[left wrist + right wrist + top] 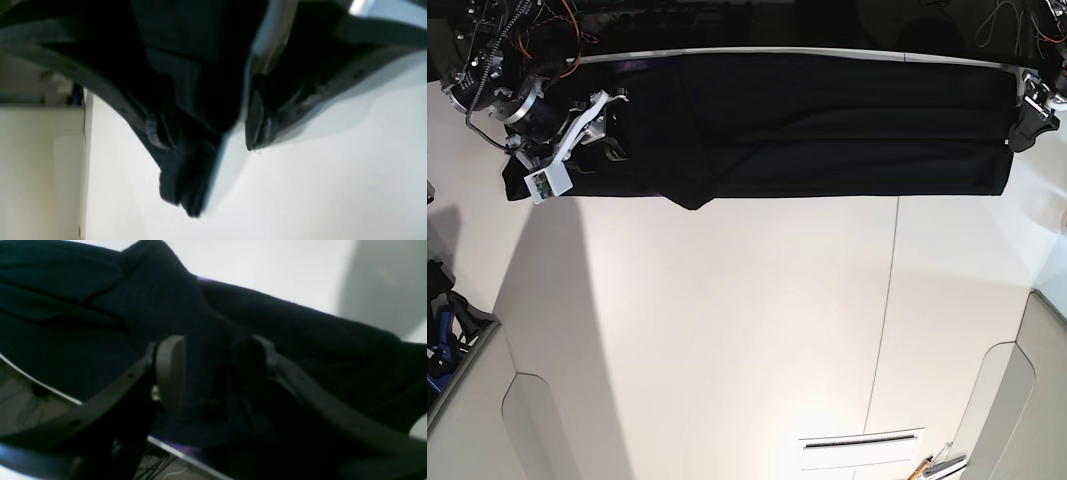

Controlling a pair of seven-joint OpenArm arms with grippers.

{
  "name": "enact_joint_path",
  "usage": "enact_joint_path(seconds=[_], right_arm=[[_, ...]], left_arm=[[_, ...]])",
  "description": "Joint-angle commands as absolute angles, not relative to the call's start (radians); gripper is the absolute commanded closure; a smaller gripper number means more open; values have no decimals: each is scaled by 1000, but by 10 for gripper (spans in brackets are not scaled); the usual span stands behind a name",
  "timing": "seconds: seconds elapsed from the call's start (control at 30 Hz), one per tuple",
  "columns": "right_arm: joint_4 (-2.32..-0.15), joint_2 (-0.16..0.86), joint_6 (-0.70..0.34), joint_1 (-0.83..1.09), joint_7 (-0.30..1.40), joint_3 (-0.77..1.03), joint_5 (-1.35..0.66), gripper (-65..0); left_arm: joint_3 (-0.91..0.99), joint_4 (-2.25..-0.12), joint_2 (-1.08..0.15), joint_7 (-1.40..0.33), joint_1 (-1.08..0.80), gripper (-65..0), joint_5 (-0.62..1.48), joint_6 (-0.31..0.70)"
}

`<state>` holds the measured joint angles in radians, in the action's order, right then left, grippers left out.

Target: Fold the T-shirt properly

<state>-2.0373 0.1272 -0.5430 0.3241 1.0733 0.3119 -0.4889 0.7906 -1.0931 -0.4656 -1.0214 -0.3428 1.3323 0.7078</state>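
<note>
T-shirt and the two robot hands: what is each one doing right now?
T-shirt: black, print hidden, stretched in a long band across the table's far edge, not yet folded small.
Left gripper: jaws apart, nothing between them.
Right gripper: jaws apart, nothing between the pads.

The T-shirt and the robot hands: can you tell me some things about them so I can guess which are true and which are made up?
1. The T-shirt is black. True.
2. The shirt is in the middle of the table. False: it lies stretched along the top edge in the base view.
3. Cloth sits between the right hand's fingers. False: they are open and empty, above the shirt.
4. The left hand is far from the shirt. False: it is over the shirt's right edge.
5. The table is white. True.
</note>
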Motion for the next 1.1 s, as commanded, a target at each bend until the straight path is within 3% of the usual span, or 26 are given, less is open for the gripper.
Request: enact_joint_path(seconds=[0.0, 0.17, 0.37, 0.43, 0.6, 0.83, 1.07], right_arm=[[-2053, 133, -546, 322, 1050, 315, -505, -295], [-2053, 133, -546, 322, 1050, 315, -505, -295], [-2053, 133, -546, 322, 1051, 315, -505, -295], [-2053, 133, -545, 322, 1050, 315, -505, -295], [-2053, 133, -545, 322, 1050, 315, -505, -295], [-2053, 133, -543, 321, 1045, 318, -505, -295], [-2053, 141, -527, 307, 1043, 471, -450, -295]], left_arm=[[775, -1106, -477, -1049, -349, -361, 1312, 698], [704, -1142, -477, -1036, -349, -361, 1303, 698], [666, -1143, -477, -889, -349, -353, 1180, 698], [666, -1143, -477, -871, -349, -295, 1181, 698], [666, -1143, -477, -833, -347, -9, 1186, 698], [668, -1179, -477, -843, -325, 0, 1228, 698], [668, -1356, -474, -1052, -334, 0, 1400, 698]])
